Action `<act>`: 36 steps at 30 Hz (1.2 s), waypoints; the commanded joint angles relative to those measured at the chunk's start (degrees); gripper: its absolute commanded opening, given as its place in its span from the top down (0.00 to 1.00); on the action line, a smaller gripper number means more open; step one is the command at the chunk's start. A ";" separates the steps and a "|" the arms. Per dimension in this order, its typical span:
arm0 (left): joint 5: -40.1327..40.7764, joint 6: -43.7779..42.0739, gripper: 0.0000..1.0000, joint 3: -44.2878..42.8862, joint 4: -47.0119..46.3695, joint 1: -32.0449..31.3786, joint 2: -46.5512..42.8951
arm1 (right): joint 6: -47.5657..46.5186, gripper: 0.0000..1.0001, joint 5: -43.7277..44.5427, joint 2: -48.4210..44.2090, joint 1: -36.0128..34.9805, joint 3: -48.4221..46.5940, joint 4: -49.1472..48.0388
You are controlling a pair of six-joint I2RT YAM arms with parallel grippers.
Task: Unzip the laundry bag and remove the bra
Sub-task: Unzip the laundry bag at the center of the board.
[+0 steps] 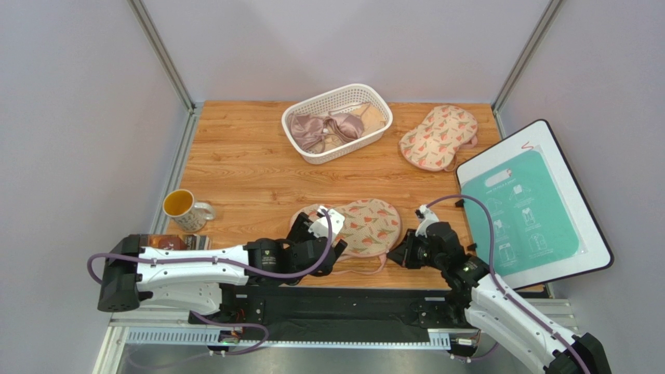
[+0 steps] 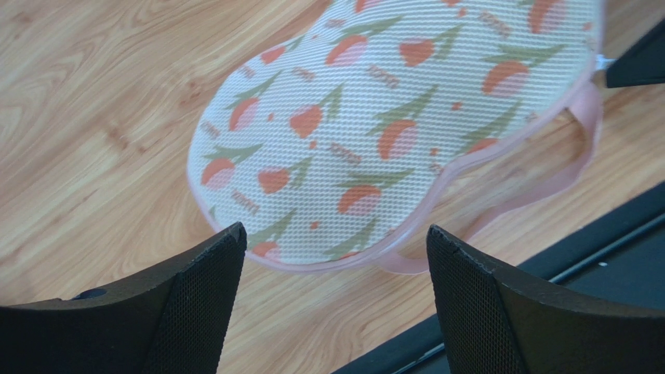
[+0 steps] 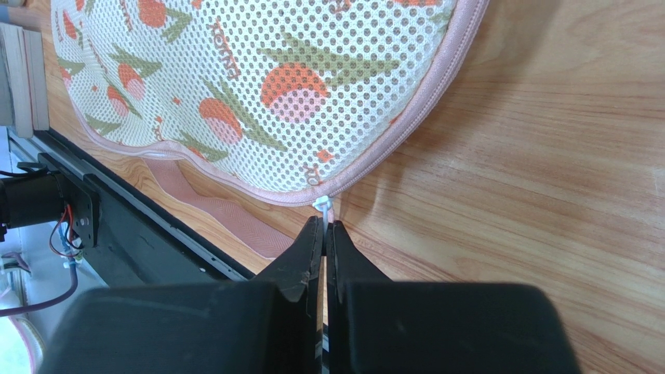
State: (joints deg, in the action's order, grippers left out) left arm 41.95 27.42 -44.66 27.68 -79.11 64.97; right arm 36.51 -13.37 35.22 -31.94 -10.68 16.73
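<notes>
Laundry bag [image 1: 367, 226] lies at the worktop's [image 1: 250, 171] near edge. Right end effector [image 3: 324, 226] clamped on the zip pull [image 3: 321, 206]. Left end effector [image 2: 334, 234] jaws apart.

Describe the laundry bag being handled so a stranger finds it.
At the near edge of the wooden table, between the left gripper and the right gripper, lies the flowered mesh laundry bag. Its twin of the same print lies far back, right of the white basket.

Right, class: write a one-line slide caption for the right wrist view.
Right hand closed on the white zip pull at the edge of the floral laundry bag.
</notes>
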 commanded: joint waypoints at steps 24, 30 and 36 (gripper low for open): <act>-14.63 -24.96 0.16 -9.91 -34.89 -2.63 33.90 | -1.36 1.00 -1.75 -2.00 0.22 -1.19 -1.26; -9.63 -24.34 0.19 -10.44 -36.38 -2.63 37.51 | -1.53 1.00 -2.45 -1.91 0.22 -1.10 -1.53; -5.31 -24.26 0.43 -10.53 -38.31 -2.63 39.27 | -1.53 1.00 -2.98 -2.35 0.22 -1.01 -1.61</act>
State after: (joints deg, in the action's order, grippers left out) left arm 32.10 3.60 -53.10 -7.16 -81.41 103.33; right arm 35.92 -14.81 33.76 -31.94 -10.68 16.88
